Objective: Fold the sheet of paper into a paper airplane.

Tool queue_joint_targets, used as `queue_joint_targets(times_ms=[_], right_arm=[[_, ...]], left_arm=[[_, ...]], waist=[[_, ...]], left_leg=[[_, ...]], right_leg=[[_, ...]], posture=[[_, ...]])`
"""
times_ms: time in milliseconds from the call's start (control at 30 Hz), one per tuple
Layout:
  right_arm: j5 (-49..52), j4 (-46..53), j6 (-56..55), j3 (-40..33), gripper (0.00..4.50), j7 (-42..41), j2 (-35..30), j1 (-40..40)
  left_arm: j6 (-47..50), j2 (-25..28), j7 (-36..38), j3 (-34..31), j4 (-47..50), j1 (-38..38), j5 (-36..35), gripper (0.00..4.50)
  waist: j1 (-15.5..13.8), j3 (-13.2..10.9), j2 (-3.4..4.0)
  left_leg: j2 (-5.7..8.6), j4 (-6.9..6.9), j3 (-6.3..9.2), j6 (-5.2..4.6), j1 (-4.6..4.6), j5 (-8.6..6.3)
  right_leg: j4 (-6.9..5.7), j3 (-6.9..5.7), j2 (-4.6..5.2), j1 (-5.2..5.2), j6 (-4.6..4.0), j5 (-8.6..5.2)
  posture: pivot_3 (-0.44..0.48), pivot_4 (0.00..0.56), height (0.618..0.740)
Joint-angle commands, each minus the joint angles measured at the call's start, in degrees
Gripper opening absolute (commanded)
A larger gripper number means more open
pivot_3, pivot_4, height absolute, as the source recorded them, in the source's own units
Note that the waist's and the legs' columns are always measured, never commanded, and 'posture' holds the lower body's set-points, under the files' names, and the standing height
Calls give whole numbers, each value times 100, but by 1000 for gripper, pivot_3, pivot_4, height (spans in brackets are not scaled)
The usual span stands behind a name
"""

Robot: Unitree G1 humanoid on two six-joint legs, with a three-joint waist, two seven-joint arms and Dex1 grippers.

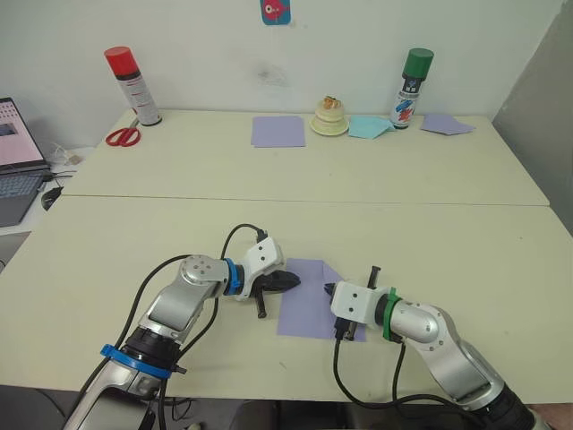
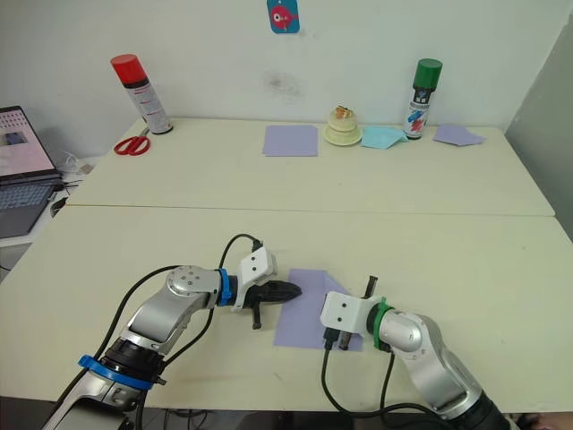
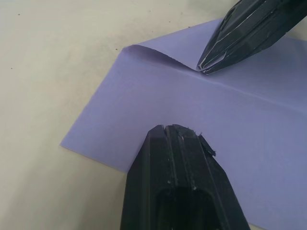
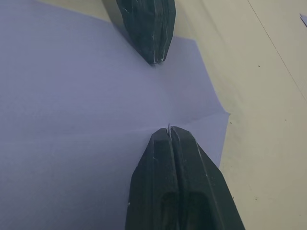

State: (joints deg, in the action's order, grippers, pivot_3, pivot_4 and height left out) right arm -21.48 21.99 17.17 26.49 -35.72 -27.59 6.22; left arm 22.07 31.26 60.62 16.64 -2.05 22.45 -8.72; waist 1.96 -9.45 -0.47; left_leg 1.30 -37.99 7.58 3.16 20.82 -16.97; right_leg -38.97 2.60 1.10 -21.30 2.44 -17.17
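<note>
**Two closed tips pinning a fold on the lavender sheet**

The thin lavender rectangular sheet of paper (image 1: 309,309) lay flat on the pale cream table (image 1: 116,242), in the lower centre of the head-camera frame, with both arms reaching in from either side. One corner had been turned over, its raised edge curling slightly off the sheet in the left wrist view. The left end effector (image 1: 288,281) had its two black fingers pressed together and its tip resting on the sheet's upper left edge, apparently to keep the paper from sliding. The right end effector (image 1: 329,290), also closed, pinched the edge of the folded flap from the opposite side. The fold was still soft, so the task seemed to be at an early stage.

Along the top of the frame, well apart from the work, lay a second flat lavender paper square (image 1: 277,131) and a pale blue paper piece (image 1: 369,127).
</note>
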Motion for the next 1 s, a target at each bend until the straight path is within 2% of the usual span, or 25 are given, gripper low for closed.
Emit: queue_joint_targets(times_ms=[33,633,1000], right_arm=[[-92,-109,-7,46,51,33,40,3],[-126,-294,221,163,51,-58,119,-124],[-153,-387,241,128,51,-17,106,-187]], left_arm=[[113,60,41,160,-8,-114,107,0],[336,25,4,52,253,-98,-43,0],[817,46,-20,-419,911,566,-504,0]], waist=[[0,0,0],[3,16,-6],[2,15,-9]], left_leg=[[0,0,0,0,0,0],[-1,2,0,0,-2,0],[-1,2,4,1,1,0]], right_leg=[[0,0,0,0,0,0],[0,1,0,0,-1,-1],[0,-1,-1,0,-1,-1]], posture=[[0,150,740],[0,150,740],[0,150,740]])
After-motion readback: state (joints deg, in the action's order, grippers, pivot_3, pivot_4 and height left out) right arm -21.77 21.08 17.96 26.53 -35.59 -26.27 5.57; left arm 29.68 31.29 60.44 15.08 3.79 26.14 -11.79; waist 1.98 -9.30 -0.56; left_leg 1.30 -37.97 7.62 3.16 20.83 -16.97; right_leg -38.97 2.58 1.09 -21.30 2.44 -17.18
